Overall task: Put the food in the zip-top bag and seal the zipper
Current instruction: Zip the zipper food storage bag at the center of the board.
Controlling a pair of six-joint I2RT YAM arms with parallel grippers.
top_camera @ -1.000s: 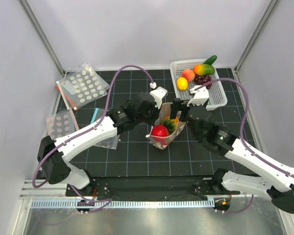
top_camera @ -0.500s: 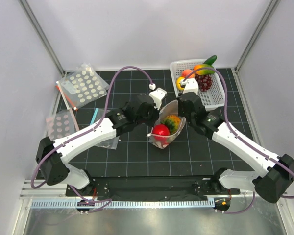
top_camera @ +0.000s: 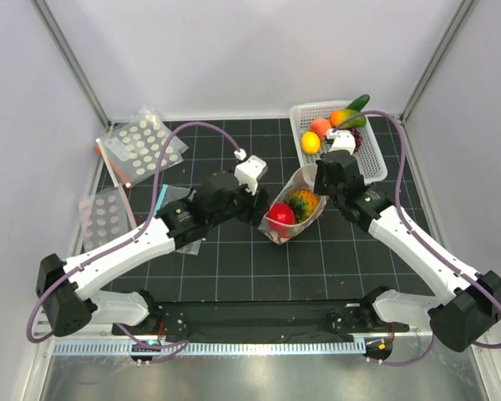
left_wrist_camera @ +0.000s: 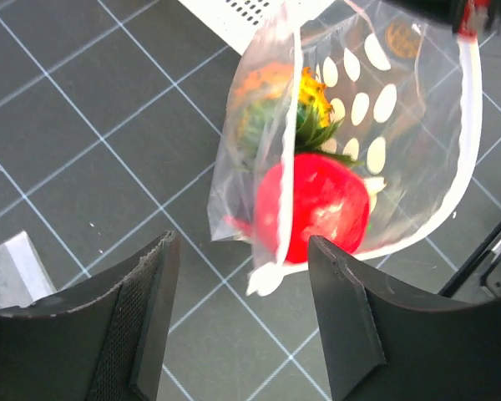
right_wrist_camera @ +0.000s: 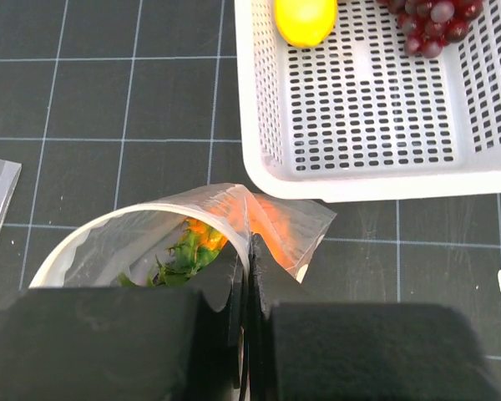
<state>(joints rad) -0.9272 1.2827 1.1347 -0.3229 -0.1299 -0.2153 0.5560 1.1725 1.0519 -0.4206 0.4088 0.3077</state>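
Right gripper (right_wrist_camera: pixel 249 251) first: its black fingers are now pinched flat together on the rim of the clear plastic zip-top bag printed with white round dots (right_wrist_camera: pixel 125 238), where a second ago they stood open beside it. Across from it the left gripper (left_wrist_camera: pixel 242 251), which had been holding the near rim, has let go and drawn back. Its two dark fingers stand wide apart with nothing between them, and the bag sits just ahead of them, untouched as far as I can see. So the hold has passed from one arm to the other. I take it the left arm is freed to fetch more food or to work the seal, while the right keeps the mouth up.

From above, the bag stands in the middle of the black gridded mat (top_camera: pixel 234 267), just in front of the white perforated plastic basket (top_camera: pixel 376 171), and it has slid a little to the right with the change of hands. It looks soft and crumpled, leaning, its mouth gaping in a loop. Inside lie the glossy round red fruit (left_wrist_camera: pixel 317 209) and, behind it, the orange-yellow toy pineapple with a green crown (left_wrist_camera: pixel 275 92). The thin white zipper strip (left_wrist_camera: pixel 476 125) along the mouth is plainly unsealed, so I would say the task is only partway
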